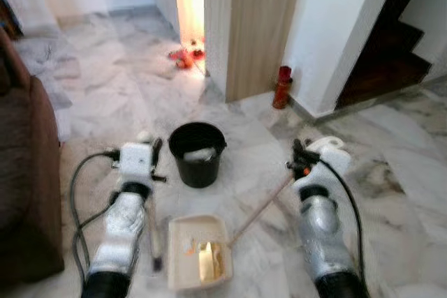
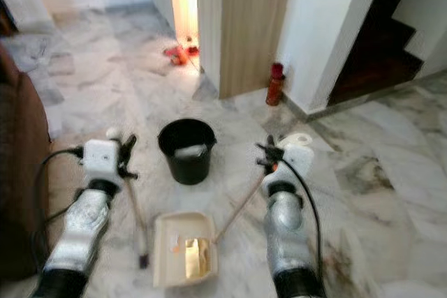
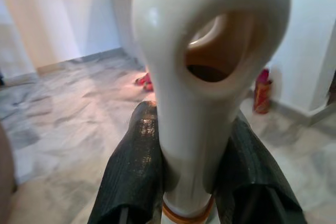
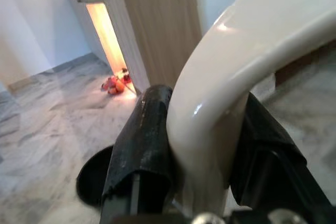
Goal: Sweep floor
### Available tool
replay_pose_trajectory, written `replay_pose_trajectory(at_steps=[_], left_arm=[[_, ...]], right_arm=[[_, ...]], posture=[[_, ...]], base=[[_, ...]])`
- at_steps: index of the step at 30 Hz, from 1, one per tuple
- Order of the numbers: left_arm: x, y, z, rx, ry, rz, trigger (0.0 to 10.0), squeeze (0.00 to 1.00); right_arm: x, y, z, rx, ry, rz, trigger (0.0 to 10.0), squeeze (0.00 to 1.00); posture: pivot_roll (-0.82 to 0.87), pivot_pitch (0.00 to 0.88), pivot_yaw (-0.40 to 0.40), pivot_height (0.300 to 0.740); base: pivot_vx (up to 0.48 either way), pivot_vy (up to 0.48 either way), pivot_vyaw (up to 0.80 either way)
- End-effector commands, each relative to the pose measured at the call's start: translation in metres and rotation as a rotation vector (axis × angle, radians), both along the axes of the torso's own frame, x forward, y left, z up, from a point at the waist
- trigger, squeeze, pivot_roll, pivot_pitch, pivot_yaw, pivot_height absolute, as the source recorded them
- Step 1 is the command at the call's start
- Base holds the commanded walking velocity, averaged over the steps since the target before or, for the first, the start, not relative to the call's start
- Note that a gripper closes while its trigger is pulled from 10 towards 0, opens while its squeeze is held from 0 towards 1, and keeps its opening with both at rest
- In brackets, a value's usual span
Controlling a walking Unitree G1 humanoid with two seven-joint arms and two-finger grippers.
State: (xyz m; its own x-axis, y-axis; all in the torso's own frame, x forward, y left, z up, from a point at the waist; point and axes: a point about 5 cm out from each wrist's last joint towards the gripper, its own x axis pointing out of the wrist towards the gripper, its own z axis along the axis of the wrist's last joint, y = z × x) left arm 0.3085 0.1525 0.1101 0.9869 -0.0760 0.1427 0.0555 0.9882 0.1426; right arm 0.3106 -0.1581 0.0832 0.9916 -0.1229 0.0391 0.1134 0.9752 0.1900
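Cream dustpan [image 1: 200,252] sits flat on the marble floor [image 1: 391,193] between my two arms, close in front of me, with yellowish scraps lying in it. Its long handle [image 1: 262,209] runs up diagonally to my right gripper [image 1: 302,160], whose black fingers [image 4: 140,150] are clamped either side of the cream looped handle top [image 4: 247,51] in the right wrist view.

My left gripper [image 1: 155,160] grips the broom handle [image 3: 202,72]; in the left wrist view the fingers [image 3: 134,171] squeeze the cream grip with its hanging hole, just above an orange ring. The broom's thin stick [image 2: 134,214] drops to the floor just left of the dustpan, ending in a small dark tip.

Black bucket [image 1: 198,153] stands upright on the floor just beyond the dustpan, something pale inside it. Farther back: a wooden cabinet panel [image 1: 262,26], a red canister [image 1: 282,87] at the white wall's base, small red items [image 1: 186,56] by the lit gap. Brown sofa [image 1: 24,172] on my left, dark stairs [image 1: 387,47] far right.
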Motion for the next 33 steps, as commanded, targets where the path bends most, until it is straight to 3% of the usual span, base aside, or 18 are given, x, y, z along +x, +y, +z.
replay_pose_trajectory(at_steps=[1,12,16,24,33], left_arm=[[0.004,0.006,0.016,0.016,-0.071,0.013,10.0,0.00],[0.003,0.006,0.015,0.016,-0.068,0.019,10.0,0.00],[0.002,0.006,0.012,0.015,-0.054,0.017,10.0,0.00],[-0.010,0.027,-0.002,0.065,-0.019,0.065,10.0,0.00],[-0.016,0.037,-0.007,0.084,-0.003,0.102,10.0,0.00]], right_arm=[[0.005,0.005,0.013,-0.002,-0.057,0.010,10.0,0.00],[0.005,0.007,0.013,0.009,-0.058,0.024,10.0,0.00],[0.005,0.007,0.014,0.010,-0.061,0.025,10.0,0.00],[0.005,0.006,0.016,0.011,-0.066,0.026,10.0,0.00],[0.005,0.008,0.016,0.014,-0.065,0.038,10.0,0.00]], posture=[[0.05,0.000,-0.060,0.740],[0.05,0.000,-0.062,0.740],[0.05,0.000,-0.062,0.740],[0.05,0.000,-0.059,0.740],[0.06,0.000,-0.060,0.740]], base=[[0.379,0.000,0.00],[0.377,0.000,0.00],[0.000,0.000,0.00],[0.000,0.000,0.00],[0.000,0.000,0.00]])
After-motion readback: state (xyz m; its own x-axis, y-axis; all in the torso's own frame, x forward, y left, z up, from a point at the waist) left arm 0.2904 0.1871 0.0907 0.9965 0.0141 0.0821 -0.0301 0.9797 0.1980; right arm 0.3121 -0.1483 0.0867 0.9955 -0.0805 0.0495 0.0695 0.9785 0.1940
